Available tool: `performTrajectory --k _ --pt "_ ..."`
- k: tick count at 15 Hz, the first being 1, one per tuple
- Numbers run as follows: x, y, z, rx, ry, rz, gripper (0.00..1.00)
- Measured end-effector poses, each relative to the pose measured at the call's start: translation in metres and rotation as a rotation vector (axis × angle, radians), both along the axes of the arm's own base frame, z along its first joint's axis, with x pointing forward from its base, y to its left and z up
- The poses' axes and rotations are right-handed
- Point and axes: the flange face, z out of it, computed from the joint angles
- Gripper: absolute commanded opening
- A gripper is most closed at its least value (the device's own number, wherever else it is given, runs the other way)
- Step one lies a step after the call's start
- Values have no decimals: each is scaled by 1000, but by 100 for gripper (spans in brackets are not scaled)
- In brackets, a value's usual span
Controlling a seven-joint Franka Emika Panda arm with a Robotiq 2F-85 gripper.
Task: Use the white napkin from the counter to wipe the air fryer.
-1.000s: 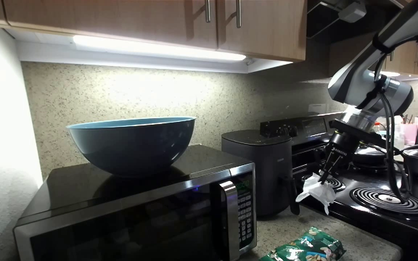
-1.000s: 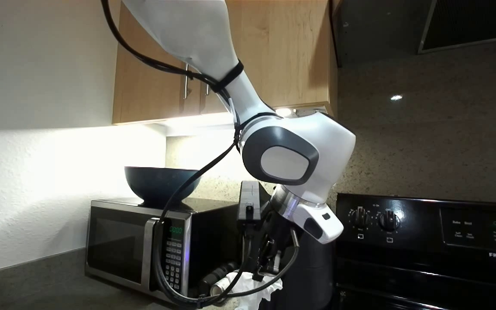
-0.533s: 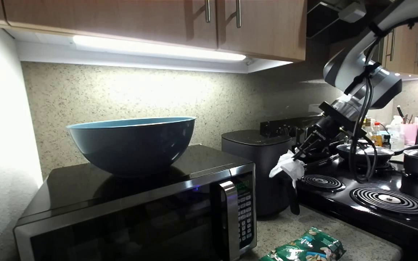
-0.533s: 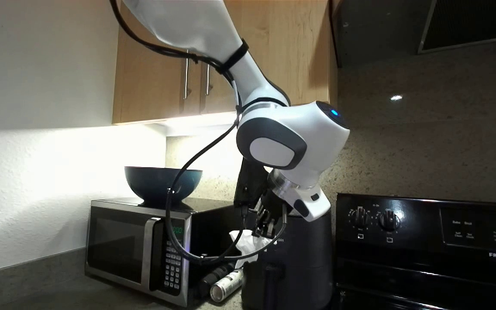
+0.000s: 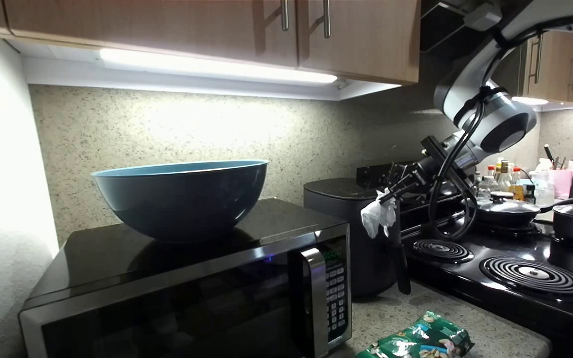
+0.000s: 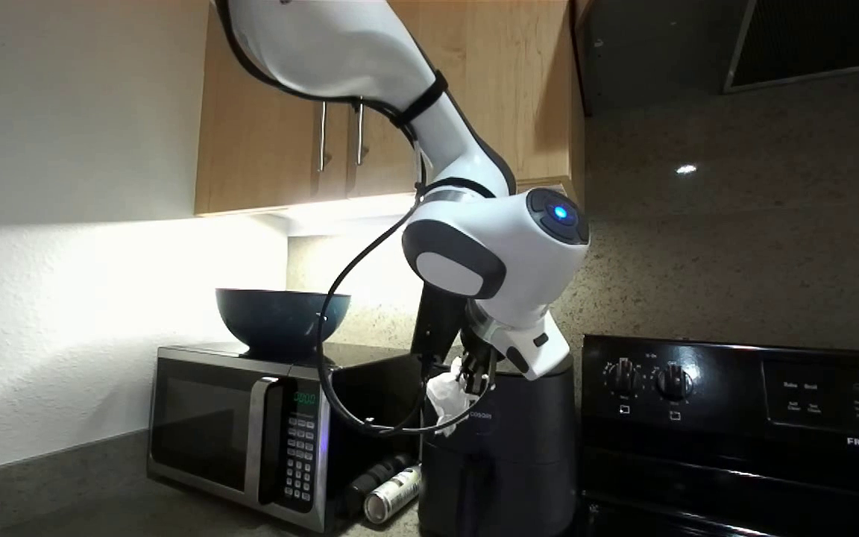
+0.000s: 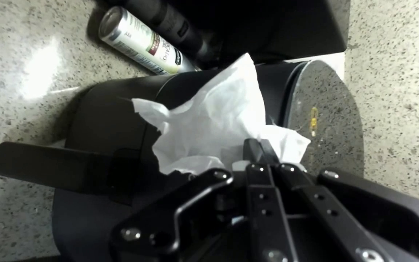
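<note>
The crumpled white napkin (image 7: pixel 213 120) hangs from my gripper (image 7: pixel 259 142), whose two fingertips are pressed together on it. Behind it is the air fryer (image 6: pixel 519 462), black and boxy, with its glossy lid (image 7: pixel 333 120) on the right in the wrist view. In an exterior view the gripper (image 5: pixel 385 199) slants down from the right, and the napkin (image 5: pixel 379 218) covers part of the fryer's upper front. Whether the cloth touches the fryer I cannot tell. Around the fryer's base lies the speckled counter (image 5: pixel 391 318).
The microwave (image 5: pixel 192 298) stands beside the fryer, with a large blue bowl (image 5: pixel 182 204) on top. A spray can (image 7: pixel 144 43) lies between them. The fryer's handle (image 7: pixel 49 163) juts forward. On the counter is a green packet (image 5: pixel 421 338); past the fryer is the stovetop (image 5: pixel 475 268).
The gripper and napkin have risen and moved from over the stove's edge to the front of the air fryer. The gripper has tilted more toward the fryer, and its hold on the napkin is unchanged.
</note>
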Motion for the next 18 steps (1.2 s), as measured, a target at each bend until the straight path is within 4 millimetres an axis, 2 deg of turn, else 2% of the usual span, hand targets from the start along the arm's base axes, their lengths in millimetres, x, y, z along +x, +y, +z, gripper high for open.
performTrajectory --k 6,9,13,18 --pt "6 -17 -56 -16 114 -51 0" --pt "2 -31 -63 15 116 -106 0" --pt "-9 -44 -54 111 62 -179 0" --pt "-24 -77 -2 213 -107 -277 0"
